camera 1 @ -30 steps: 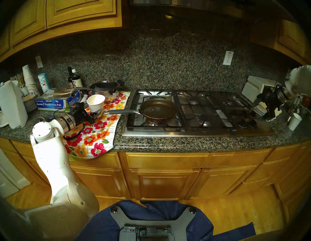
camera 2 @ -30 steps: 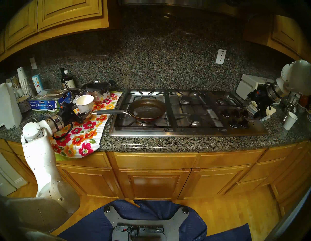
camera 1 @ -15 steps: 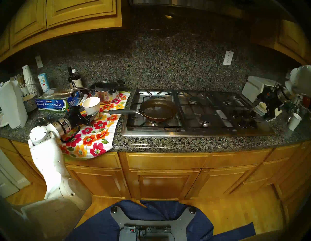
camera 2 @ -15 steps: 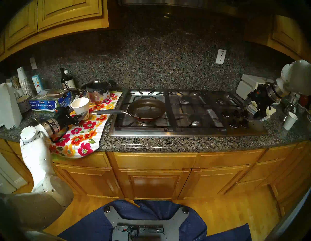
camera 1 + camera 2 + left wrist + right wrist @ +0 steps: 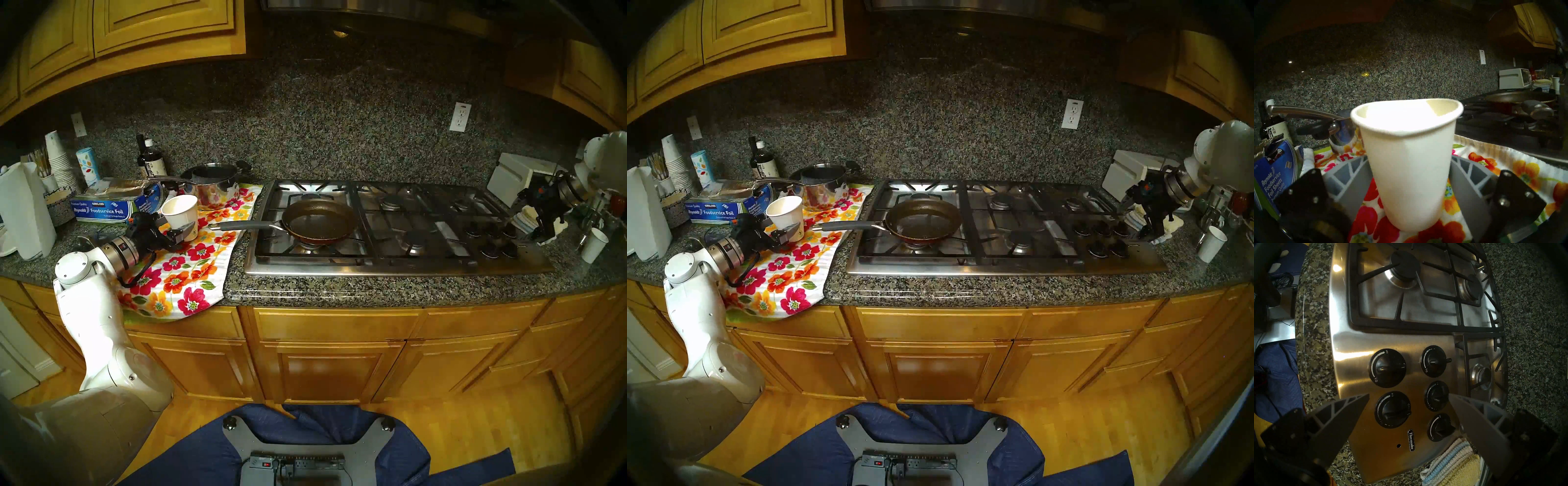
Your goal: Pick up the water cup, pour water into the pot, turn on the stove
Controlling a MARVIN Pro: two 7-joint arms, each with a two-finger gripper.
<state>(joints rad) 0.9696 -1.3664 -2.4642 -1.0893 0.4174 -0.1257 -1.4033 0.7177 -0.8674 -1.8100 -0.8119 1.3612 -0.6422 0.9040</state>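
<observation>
Cup (image 5: 1410,162) sits pinched (upright, over the floral cloth (image 5: 1491,162)) in left end effector (image 5: 1408,185).

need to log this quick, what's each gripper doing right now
left gripper: closed on the water cup.
right gripper: open, empty, above the stove knobs.

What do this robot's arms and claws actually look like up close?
Each arm has glossy white rounded shells, then a shiny metal wrist ring. The left claw and right claw have black bolted bases and grey wedge-shaped fingers with triangular cut-outs. A black cable loops at the left wrist.
</observation>
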